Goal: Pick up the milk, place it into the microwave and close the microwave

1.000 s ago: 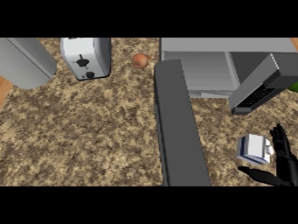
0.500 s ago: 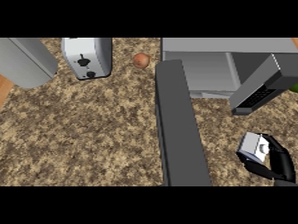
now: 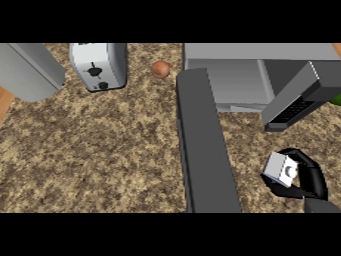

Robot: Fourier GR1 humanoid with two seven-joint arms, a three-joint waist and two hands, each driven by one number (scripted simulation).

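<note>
Right hand (image 3: 315, 181): fingers curled round milk (image 3: 281, 168), carton between fingers and thumb. Microwave (image 3: 236, 82) stood open beyond the fingertips, door (image 3: 202, 150) beside them. Advised: lift upright, enter cavity squarely.

counter (image 3: 92, 150): speckled stone, matt | toaster (image 3: 98, 65): glossy metal | microwave (image 3: 254, 50): matt grey

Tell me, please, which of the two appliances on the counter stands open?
The microwave at the back right: its dark door juts forward, whereas the silver toaster left of it has none.
</note>
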